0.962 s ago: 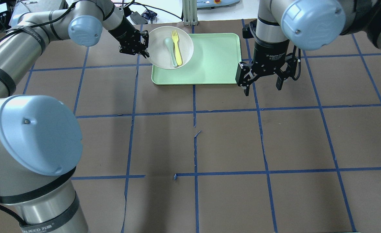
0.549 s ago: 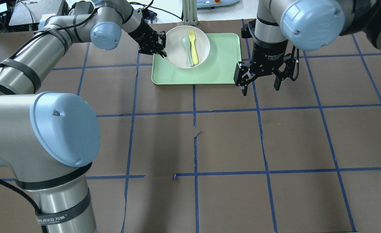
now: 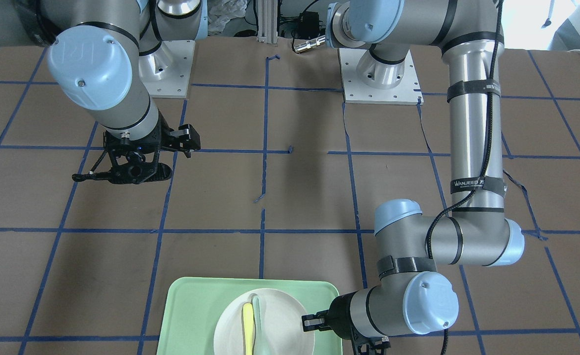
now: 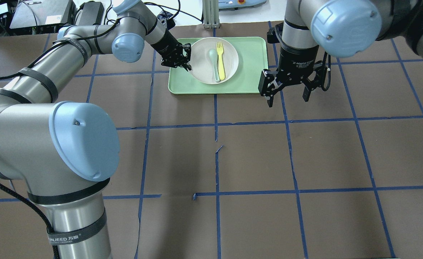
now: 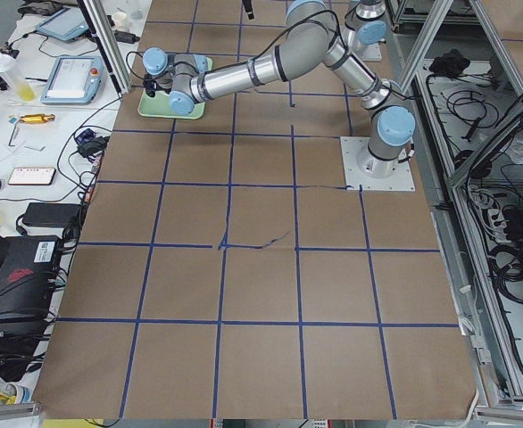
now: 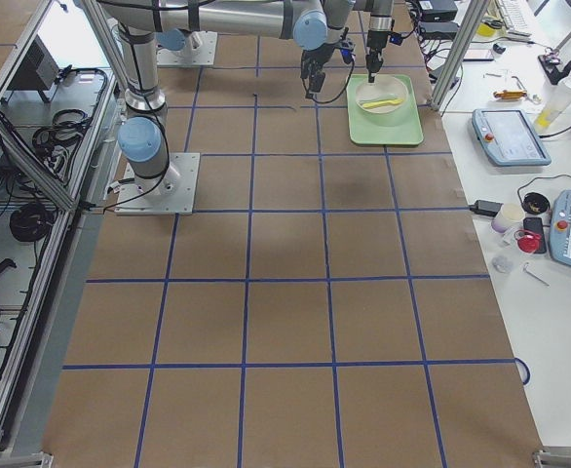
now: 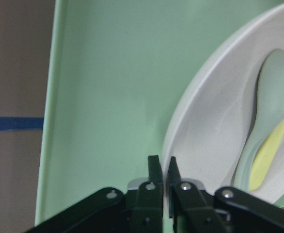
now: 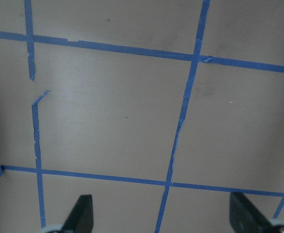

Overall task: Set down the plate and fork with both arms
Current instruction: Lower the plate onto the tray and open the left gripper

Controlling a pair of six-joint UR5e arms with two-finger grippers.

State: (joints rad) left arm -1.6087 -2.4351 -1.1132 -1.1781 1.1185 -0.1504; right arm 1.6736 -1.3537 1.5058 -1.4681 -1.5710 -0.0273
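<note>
Plate (image 4: pixel 200 59): sat about the middle of the tray (image 4: pixel 251 64), by the table's far edge; I couldn't tell whether it had touched down.
Fork (image 4: pixel 220 61): lay loose in the plate beside a spoon (image 4: pixel 214 63).
Left gripper (image 4: pixel 187 60): pinched onto the plate's left rim.
Right gripper (image 4: pixel 287 101): fingers spread, empty, off the tray's near right corner.
Handling: the plate looked stiff, light and smooth, so a one-edge pinch could slip or tip it. The thin fork seemed best gripped across its handle.

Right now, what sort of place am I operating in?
Most likely a robotics lab test cell, not a kitchen: the brown table covering is gridded with blue tape, grey teach pendants lie on the white side bench, and aluminium framing stands at the table's edge.
</note>
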